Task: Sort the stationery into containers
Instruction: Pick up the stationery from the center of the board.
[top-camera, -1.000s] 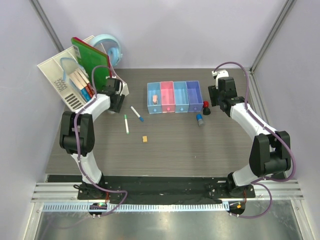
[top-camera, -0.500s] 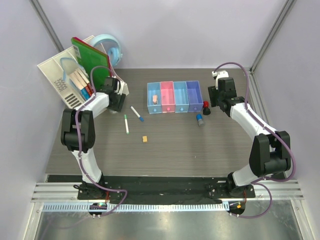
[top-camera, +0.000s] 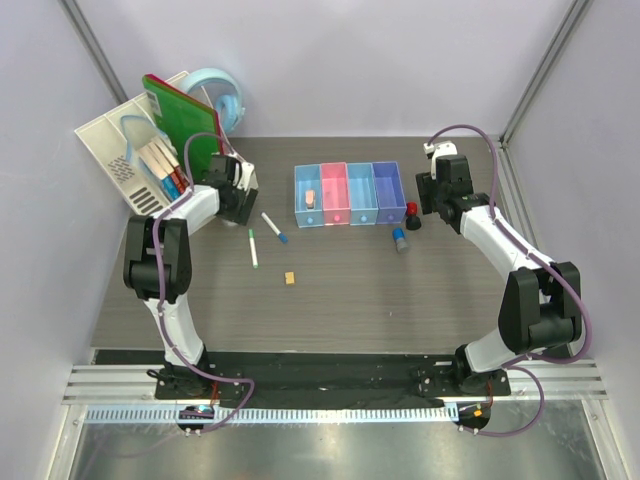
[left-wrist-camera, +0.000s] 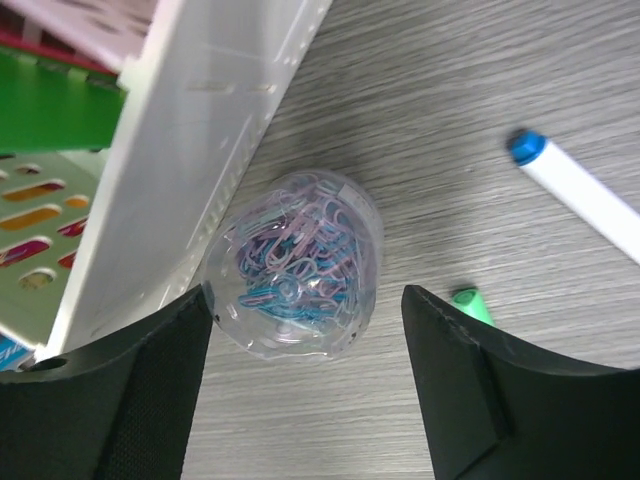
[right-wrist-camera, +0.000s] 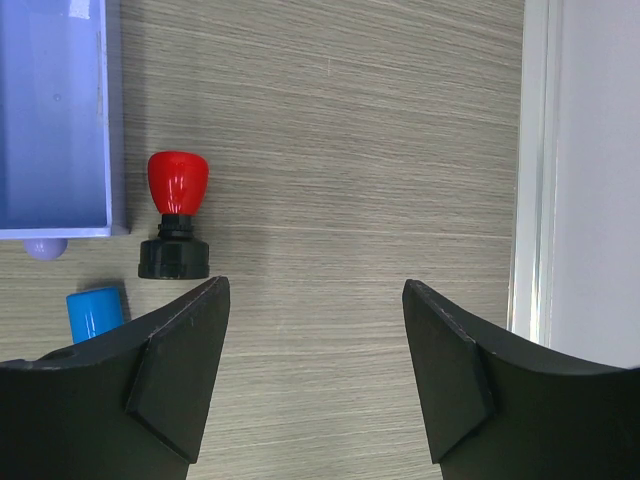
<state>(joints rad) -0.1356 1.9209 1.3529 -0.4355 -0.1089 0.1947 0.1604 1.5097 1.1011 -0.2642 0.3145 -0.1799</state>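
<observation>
The four joined bins (top-camera: 336, 194) stand mid-table; a pink eraser (top-camera: 310, 197) lies in the light-blue one. The green-capped pen (top-camera: 252, 246), blue-capped pen (top-camera: 273, 227) and orange block (top-camera: 289, 279) lie left of and in front of them. My left gripper (top-camera: 238, 205) is open; in its wrist view the gripper (left-wrist-camera: 305, 305) hangs over a clear round tub of paper clips (left-wrist-camera: 300, 262), with the blue cap (left-wrist-camera: 525, 147) and green cap (left-wrist-camera: 472, 303) to the right. My right gripper (top-camera: 437, 195) is open and empty (right-wrist-camera: 315, 290), just right of the red-and-black cylinder (right-wrist-camera: 177, 215) and the blue cylinder (right-wrist-camera: 97, 312).
The white slotted organizer (top-camera: 115, 150) with the green book (top-camera: 180, 115) stands at the back left, its wall (left-wrist-camera: 200, 150) touching the clip tub. The light-blue headphones are behind it. The table's metal side rail (right-wrist-camera: 535, 160) runs close to the right gripper.
My left gripper has shifted slightly right, away from the organizer and toward the pens. The right arm and all loose items have not moved.
</observation>
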